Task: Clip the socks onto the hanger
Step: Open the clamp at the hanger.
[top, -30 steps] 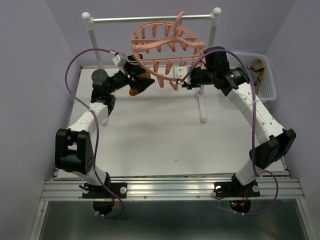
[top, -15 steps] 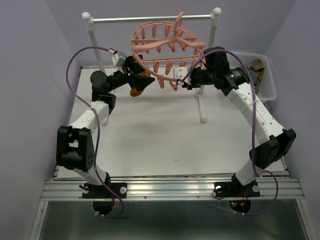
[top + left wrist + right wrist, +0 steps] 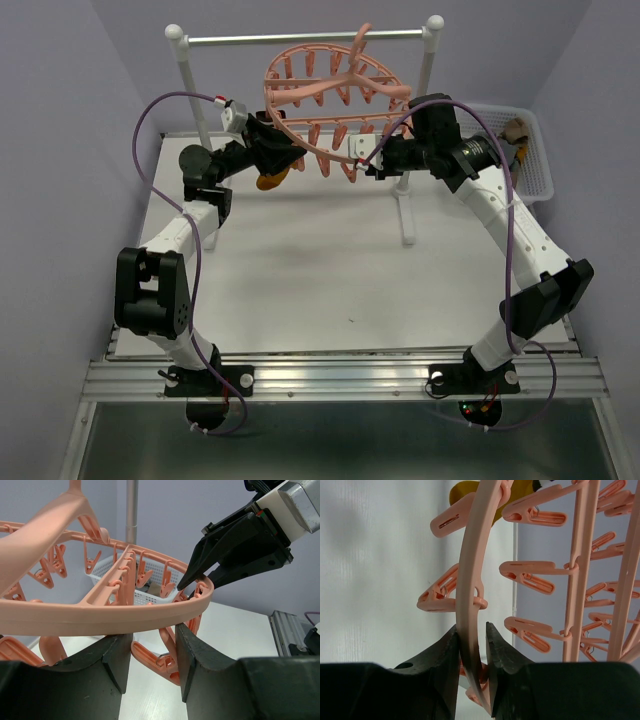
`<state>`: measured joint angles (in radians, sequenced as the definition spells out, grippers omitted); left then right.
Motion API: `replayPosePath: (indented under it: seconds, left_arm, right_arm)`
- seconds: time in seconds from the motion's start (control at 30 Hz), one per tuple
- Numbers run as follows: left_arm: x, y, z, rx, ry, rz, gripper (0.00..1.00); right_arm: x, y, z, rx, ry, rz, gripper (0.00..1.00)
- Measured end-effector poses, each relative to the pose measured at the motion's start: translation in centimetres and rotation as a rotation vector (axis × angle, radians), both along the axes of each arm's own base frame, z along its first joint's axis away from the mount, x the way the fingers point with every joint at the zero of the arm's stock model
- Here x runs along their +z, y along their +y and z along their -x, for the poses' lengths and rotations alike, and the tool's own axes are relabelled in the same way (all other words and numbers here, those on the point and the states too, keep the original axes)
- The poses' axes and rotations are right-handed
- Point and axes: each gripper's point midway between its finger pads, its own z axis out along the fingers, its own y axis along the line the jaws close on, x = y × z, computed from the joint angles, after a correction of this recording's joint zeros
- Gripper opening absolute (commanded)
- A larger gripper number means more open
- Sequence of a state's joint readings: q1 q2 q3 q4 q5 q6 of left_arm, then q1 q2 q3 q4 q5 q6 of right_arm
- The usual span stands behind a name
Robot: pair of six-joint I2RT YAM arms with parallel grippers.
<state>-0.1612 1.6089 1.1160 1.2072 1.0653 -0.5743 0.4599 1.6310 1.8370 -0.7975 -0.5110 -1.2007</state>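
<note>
The salmon-pink hanger (image 3: 330, 95) hangs tilted from the rail by its hook. My right gripper (image 3: 362, 160) is shut on its ring (image 3: 470, 580), which passes between the two black fingers. My left gripper (image 3: 283, 152) sits under the ring's left side (image 3: 100, 617), its jaws drawn in on one dangling clip (image 3: 167, 662). The clip touches the right finger (image 3: 192, 670). An orange-mustard sock (image 3: 272, 181) hangs just below the left gripper, seen also as a yellow patch (image 3: 467, 492) behind the ring. More socks (image 3: 517, 130) lie in the basket.
The white-posted rail stand (image 3: 300, 38) crosses the back of the table, one post foot (image 3: 405, 215) reaching forward at right. A white mesh basket (image 3: 535, 165) sits at the far right edge. Many other clips (image 3: 530, 575) dangle around both grippers.
The left gripper's jaws have gone from wide open to narrow around a clip, and the gripper has edged up toward the ring. The right arm has not moved.
</note>
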Motion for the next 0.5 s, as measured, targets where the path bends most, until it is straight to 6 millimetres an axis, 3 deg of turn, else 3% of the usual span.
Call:
replayPosePath:
  seconds: [0.2, 0.5]
  left_arm:
    - [-0.08, 0.02, -0.13, 0.008, -0.011, -0.007, 0.24]
    - [-0.03, 0.5, -0.94, 0.086, 0.023, -0.02, 0.18]
  right_arm:
    - [0.02, -0.11, 0.1, -0.003, 0.001, 0.002, 0.23]
    - [0.1, -0.26, -0.08, -0.015, -0.006, 0.004, 0.24]
